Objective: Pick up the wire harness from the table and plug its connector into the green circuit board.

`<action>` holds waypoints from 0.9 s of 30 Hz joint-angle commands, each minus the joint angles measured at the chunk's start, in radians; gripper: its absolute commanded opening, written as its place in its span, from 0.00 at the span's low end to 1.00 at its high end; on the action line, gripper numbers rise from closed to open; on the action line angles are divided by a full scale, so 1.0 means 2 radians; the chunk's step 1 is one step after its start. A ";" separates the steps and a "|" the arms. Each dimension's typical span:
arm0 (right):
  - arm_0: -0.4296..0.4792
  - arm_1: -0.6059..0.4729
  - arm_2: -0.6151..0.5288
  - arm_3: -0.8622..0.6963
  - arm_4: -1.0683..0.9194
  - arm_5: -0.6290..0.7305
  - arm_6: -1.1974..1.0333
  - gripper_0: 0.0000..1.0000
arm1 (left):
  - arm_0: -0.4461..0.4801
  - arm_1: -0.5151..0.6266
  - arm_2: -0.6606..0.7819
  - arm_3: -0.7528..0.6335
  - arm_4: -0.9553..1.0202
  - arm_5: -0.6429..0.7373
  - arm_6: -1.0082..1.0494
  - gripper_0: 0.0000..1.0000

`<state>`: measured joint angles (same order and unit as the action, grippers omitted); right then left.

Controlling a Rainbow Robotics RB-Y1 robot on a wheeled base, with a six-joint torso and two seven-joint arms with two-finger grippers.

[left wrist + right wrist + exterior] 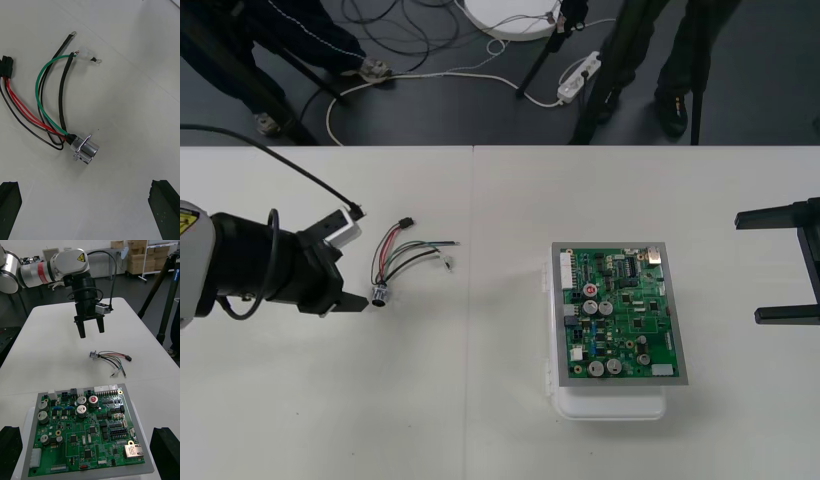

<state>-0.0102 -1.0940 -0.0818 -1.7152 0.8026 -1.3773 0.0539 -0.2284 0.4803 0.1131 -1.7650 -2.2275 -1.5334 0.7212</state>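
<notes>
Left wrist view: left gripper (85,183) has its fingers wide apart and holds nothing. It is lined up with the socket (85,149) just ahead, probably an approach to grab the rigid metal end. Harness (405,258) lies loose on the table (480,400), its plug (7,66) beyond the socket and unplugged. Board (620,315) is well apart from the socket. Right gripper (748,268) is farther still, parked with its fingers apart.
</notes>
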 commanded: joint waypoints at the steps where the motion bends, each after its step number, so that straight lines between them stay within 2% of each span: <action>1: 0.017 -0.016 0.012 0.008 -0.007 0.004 0.035 1.00 | -0.018 -0.033 -0.020 -0.013 -0.037 -0.019 0.078 1.00; 13: 0.020 -0.039 0.041 0.009 -0.040 0.056 0.074 1.00 | -0.018 -0.072 -0.056 -0.030 -0.130 -0.019 0.179 1.00; 19: 0.014 -0.069 0.107 0.025 -0.122 0.083 0.147 1.00 | -0.018 -0.094 -0.066 -0.031 -0.184 -0.019 0.221 1.00; 23: -0.005 -0.087 0.158 0.044 -0.169 0.080 0.181 1.00 | -0.021 -0.105 -0.073 -0.031 -0.229 -0.019 0.235 1.00; 27: -0.036 -0.091 0.197 0.071 -0.186 0.057 0.213 1.00 | -0.022 -0.112 -0.070 -0.031 -0.234 -0.019 0.258 1.00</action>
<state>-0.0104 -1.2292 0.2411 -1.6140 0.4598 -1.2224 0.3712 -0.2310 0.2880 -0.0108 -1.7870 -2.6811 -1.5338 1.1132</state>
